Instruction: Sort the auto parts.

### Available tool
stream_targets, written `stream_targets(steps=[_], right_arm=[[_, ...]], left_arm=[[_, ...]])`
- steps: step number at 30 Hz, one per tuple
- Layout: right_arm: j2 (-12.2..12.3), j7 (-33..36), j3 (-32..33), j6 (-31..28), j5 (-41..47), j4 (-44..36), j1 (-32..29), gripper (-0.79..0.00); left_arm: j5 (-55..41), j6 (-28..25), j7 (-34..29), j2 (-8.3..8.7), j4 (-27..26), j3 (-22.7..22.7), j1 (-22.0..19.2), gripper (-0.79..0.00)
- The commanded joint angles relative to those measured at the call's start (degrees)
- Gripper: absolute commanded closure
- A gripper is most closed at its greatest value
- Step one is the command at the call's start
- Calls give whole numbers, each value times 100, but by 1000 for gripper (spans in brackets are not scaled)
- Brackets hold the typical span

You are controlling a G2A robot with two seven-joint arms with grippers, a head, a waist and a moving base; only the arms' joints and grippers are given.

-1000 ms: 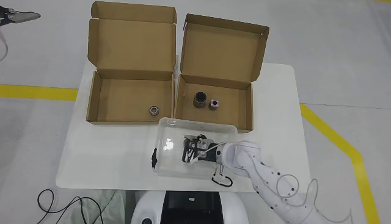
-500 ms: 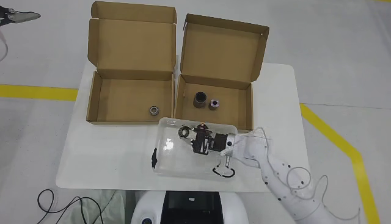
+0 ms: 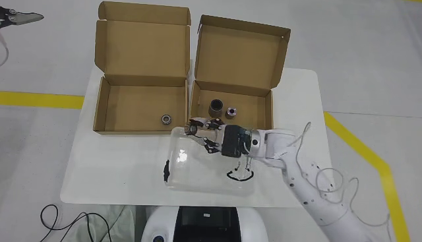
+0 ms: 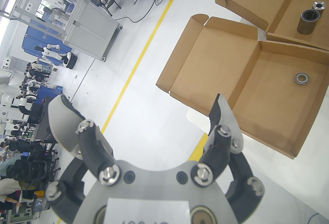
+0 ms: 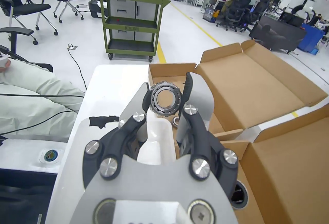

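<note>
Clamping a grey steel roller bearing [image 5: 166, 112] in our right gripper [image 5: 166, 92] over the clear plastic bin [image 3: 191, 171], we see the matching bearing [image 3: 167, 118] in the brown cardboard box [image 3: 132, 107] just ahead, leftward.

I count two boxes [image 3: 132, 107] [image 3: 254, 107] and one clear bin [image 3: 198, 175]. There are two bearings [image 3: 167, 118] [image 5: 165, 101]. I also count one dark sleeve [image 3: 215, 107] and one small bushing [image 3: 230, 112].

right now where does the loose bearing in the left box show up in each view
Top view: loose bearing on the left box floor, near its right wall.
Left wrist view: loose bearing on the left box floor, past the open end effector.
Right wrist view: loose bearing peeking out beside the held bearing, partly hidden.
Shared landmark: the left box around it.
</note>
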Motion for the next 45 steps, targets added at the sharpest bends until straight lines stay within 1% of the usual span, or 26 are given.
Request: stream_targets(steps=[1, 7, 12, 17, 24, 45], right_arm=[[-17, -7, -23, 18, 48, -86, 95, 0], [-83, -26, -137, 167, 126, -327, 337, 0], [-114, -48, -183, 319, 109, -462, 414, 0], [-133, -50, -212, 346, 98, -506, 470, 0], [-142, -86, -203, 393, 11, -522, 508, 0], [-177, 133, -258, 602, -89, -593, 481, 0]], left_arm=[[0, 0, 0, 0, 0, 0, 0, -785], [0, 0, 0, 0, 0, 0, 0, -785], [0, 0, 0, 0, 0, 0, 0, -785], [0, 0, 0, 0, 0, 0, 0, -785], [0, 0, 0, 0, 0, 0, 0, -785], [0, 0, 0, 0, 0, 0, 0, -785]])
